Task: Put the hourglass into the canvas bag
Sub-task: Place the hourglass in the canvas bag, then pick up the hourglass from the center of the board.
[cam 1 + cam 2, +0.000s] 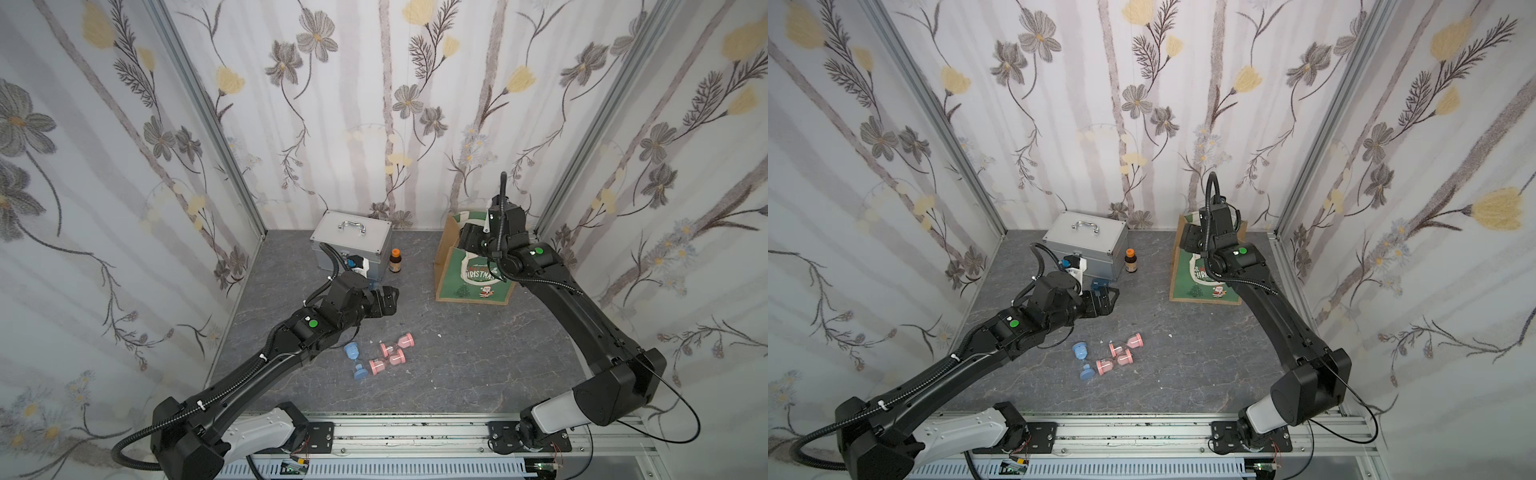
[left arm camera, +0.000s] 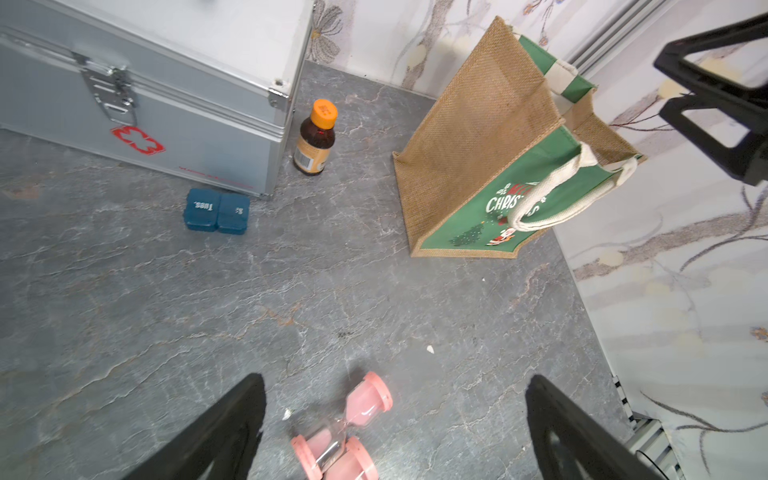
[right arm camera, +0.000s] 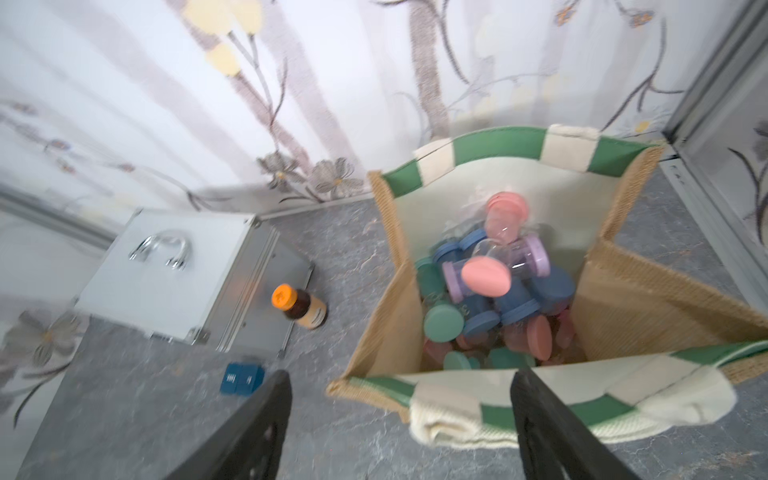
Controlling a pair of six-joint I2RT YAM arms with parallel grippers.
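Right gripper (image 3: 401,374); hourglass (image 3: 500,226) aslant in bag (image 3: 648,299)

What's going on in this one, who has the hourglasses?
The right gripper hangs open and empty over the canvas bag, which already holds a pile of hourglasses. The left gripper, also open and empty, hovers above the table near two pink hourglasses and a blue hourglass lying loose.
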